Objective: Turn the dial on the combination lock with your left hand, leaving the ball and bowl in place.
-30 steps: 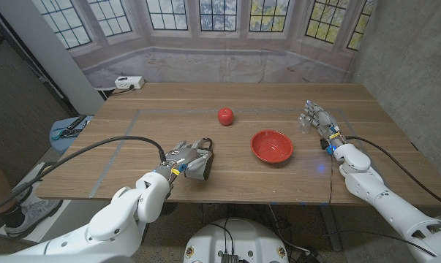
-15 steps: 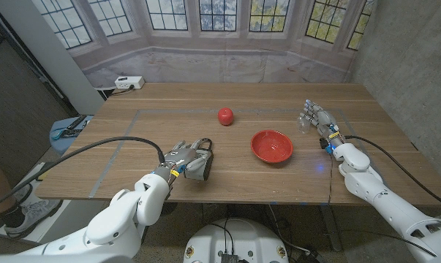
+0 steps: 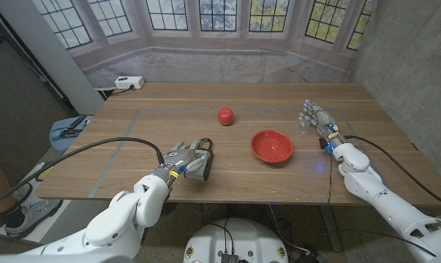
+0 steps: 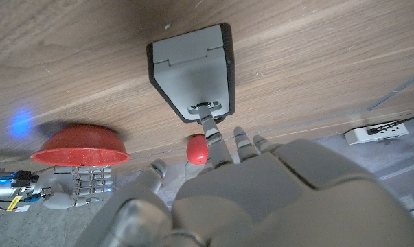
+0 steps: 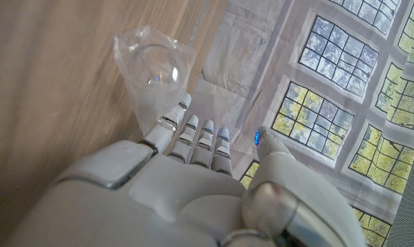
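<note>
The combination lock (image 3: 203,166) is a small grey block with a dark rim, lying near the table's front edge. My left hand (image 3: 179,158) sits right against its left side. In the left wrist view one fingertip (image 4: 207,125) touches the dial row at the near end of the lock (image 4: 190,68), while the other fingers of that hand (image 4: 261,189) stay spread and hold nothing. The red ball (image 3: 225,115) lies farther back at mid-table. The red bowl (image 3: 272,146) stands right of centre. My right hand (image 3: 317,118) stands open at the far right.
A clear plastic cup (image 3: 303,124) stands just beside my right hand's fingertips, also seen as the cup (image 5: 154,60) in the right wrist view. A white power strip (image 3: 128,82) lies at the table's back left corner. Black cables trail off both arms.
My left hand's fingers are still at the lock, which sits about where it did. The ball, the bowl and the right hand have not moved.
</note>
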